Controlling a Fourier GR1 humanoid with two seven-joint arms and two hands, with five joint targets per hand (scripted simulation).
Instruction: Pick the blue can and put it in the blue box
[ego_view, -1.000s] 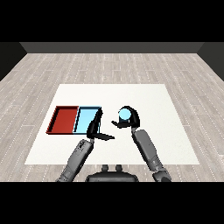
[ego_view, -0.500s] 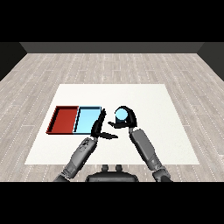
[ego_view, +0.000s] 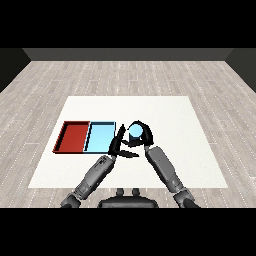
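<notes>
The blue can (ego_view: 135, 132) shows its pale blue top just right of the blue tray (ego_view: 100, 137). My right hand (ego_view: 142, 136) is shut on the can, its fingers arching over and around it. The can is held beside the tray's right edge, not over its floor. My left hand (ego_view: 119, 144) stands open at the tray's right edge, fingers straight and pointing up, close to the can's left side. Whether it touches the can I cannot tell.
The red tray (ego_view: 73, 136) lies against the blue tray's left side. Both trays sit at the left middle of the white table (ego_view: 175, 125). Wooden floor surrounds the table.
My right hand has carried the blue can leftward toward the blue tray. The left hand has stayed near the tray's right edge.
</notes>
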